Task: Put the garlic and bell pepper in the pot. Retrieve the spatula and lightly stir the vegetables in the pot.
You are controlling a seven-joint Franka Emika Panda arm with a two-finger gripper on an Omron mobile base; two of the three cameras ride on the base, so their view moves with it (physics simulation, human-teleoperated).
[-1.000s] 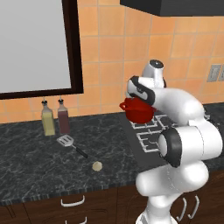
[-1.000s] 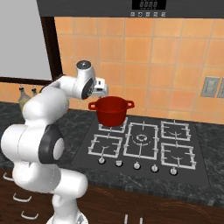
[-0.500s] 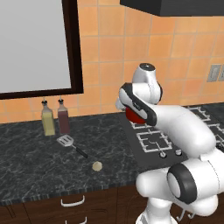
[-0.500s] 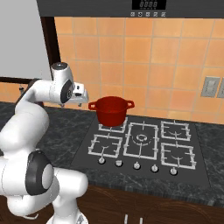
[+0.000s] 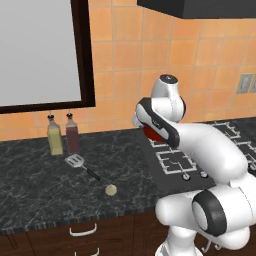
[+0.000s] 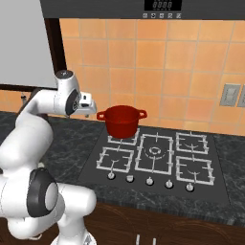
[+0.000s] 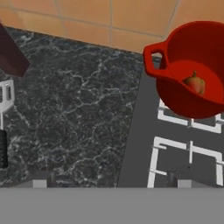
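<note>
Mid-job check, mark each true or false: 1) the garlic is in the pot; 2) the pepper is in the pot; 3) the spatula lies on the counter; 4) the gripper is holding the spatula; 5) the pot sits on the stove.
1) False. The garlic lies on the counter, near the spatula's handle.
2) True. The pepper is inside the pot.
3) True. The spatula lies by two bottles.
4) False. The gripper holds nothing; the spatula is on the counter.
5) True. It sits on the stove, at the back left burner.

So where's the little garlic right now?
In the left base view, the garlic lies on the dark counter near its front edge, just beyond the spatula handle's tip.
</note>
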